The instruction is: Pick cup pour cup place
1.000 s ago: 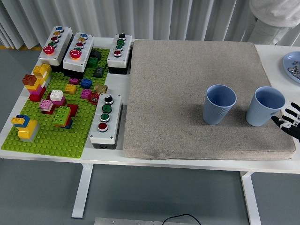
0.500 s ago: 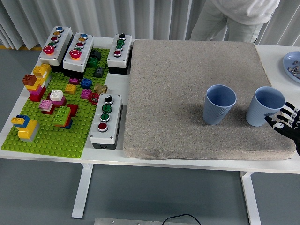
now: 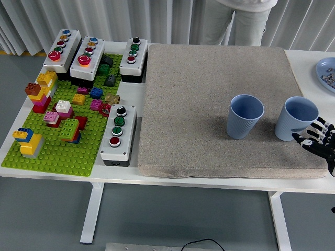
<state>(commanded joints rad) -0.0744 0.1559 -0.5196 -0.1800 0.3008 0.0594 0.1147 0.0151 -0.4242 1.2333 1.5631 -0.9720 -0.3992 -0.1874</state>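
A grey mat (image 3: 217,104) covers the white table (image 3: 309,65), backed by pale curtains (image 3: 78,18). The right hand (image 3: 318,142), fingers spread, holds nothing beside the right blue cup (image 3: 294,118).

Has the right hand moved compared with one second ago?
Yes. The right hand has moved left, closer to the right cup; both cups look unmoved.

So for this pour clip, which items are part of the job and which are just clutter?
Part of the job:
- right blue cup
- left blue cup
- right hand, fingers spread beside the right cup
- grey mat under both cups

Just lying about:
- button boxes
- toy bricks on the green baseplate
- blue plate
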